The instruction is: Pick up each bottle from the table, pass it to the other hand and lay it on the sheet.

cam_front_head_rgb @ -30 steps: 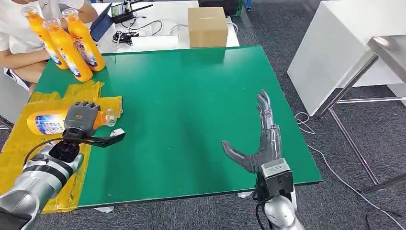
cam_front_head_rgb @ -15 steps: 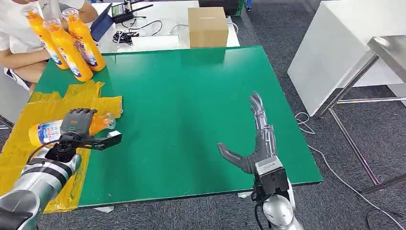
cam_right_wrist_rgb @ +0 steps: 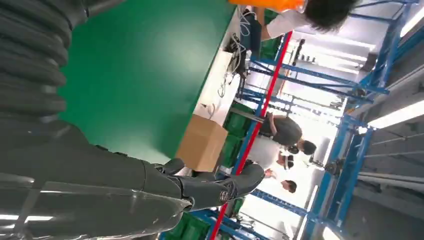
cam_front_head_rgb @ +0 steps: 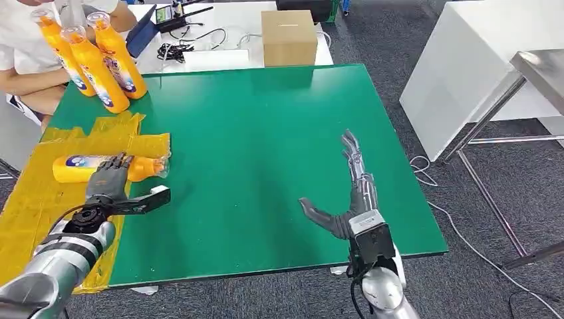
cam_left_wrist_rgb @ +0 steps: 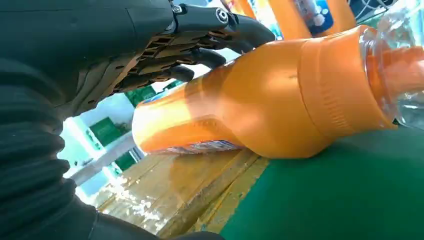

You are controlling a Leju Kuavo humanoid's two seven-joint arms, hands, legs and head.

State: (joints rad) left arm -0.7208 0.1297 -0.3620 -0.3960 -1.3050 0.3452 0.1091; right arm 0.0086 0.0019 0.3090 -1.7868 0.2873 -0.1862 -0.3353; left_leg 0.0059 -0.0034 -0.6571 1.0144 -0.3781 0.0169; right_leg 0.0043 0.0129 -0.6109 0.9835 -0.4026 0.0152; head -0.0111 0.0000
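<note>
Left hand: fingers extended and apart, lying over the middle of the lying bottle. In the left wrist view the dark fingers reach across the top of the orange body; whether they touch it cannot be told. The thumb stands off to the side, so nothing is gripped and the hand is released.

Right hand: flat and spread, fingers straight and pointing toward the far edge of the table, thumb out to the side. It holds nothing. It is over the near right part of the green top, well apart from every bottle.

Lying bottle: on its side on the yellow sheet at the left edge of the table, clear cap toward the table's middle and just at the sheet's edge. In the left wrist view the cap end projects past the sheet over the green surface. It carries a white and blue label near its base; the print is too small to read.

Three upright bottles: orange, clear caps, grouped at the far left corner of the table, each with a blue and white label, text illegible.

A person in a white top is behind that corner. A cardboard box stands on a white table beyond the far edge.
</note>
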